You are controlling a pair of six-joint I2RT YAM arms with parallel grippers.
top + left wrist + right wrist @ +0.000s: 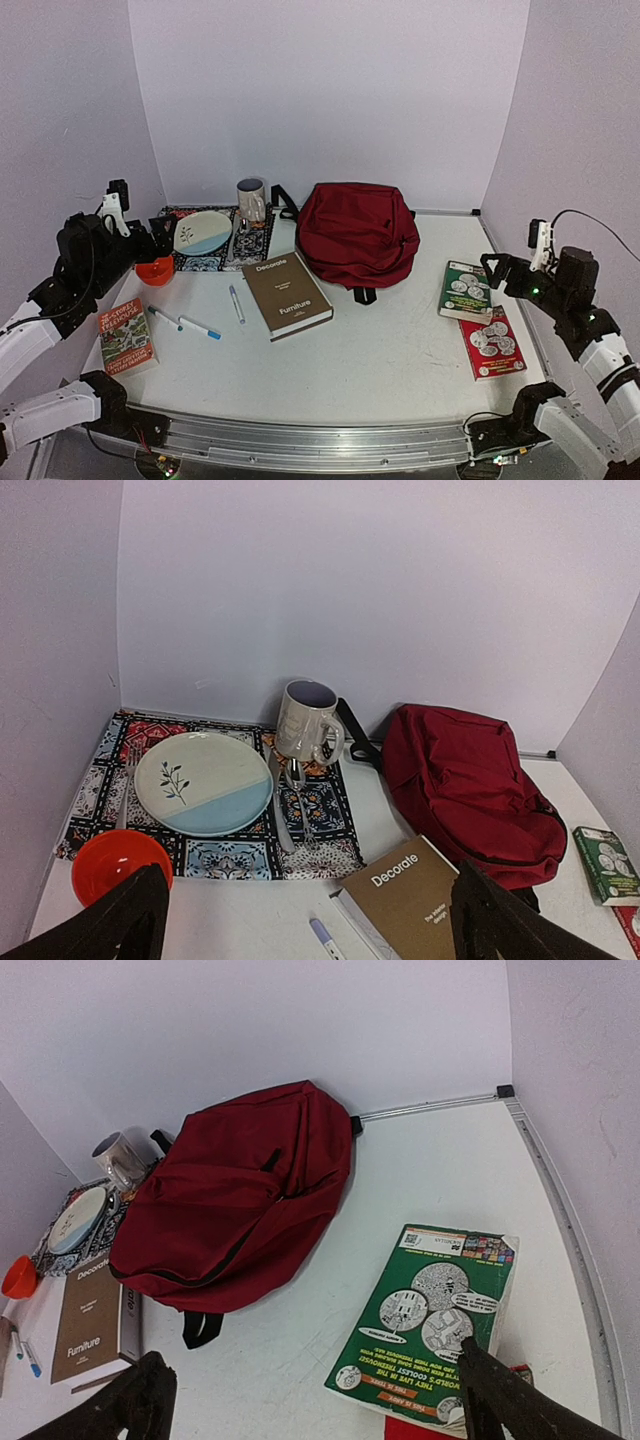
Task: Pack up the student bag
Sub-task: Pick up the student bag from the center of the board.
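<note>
Looking at the tabletop (400, 350), where is the bag? asks one.

The red bag (355, 232) lies flat at the back, near the middle, says the other. A black strap pokes out from under its near edge.

What is next to it?

A brown book (287, 295) lies just beside it on the left. A green book (466, 290) lies to its right, with a red book (492, 345) closer to us. Farther left are a mug (251, 200) and a plate (203, 232) on a mat (250, 248), an orange bowl (155, 270), some pens (236, 303) and one more book (125, 335).

And the arms?

The left end effector (308, 900) hangs over the bowl side, spread wide, with nothing in it. The right end effector (315, 1385) hangs by the green book, spread wide too, with nothing in it.
</note>
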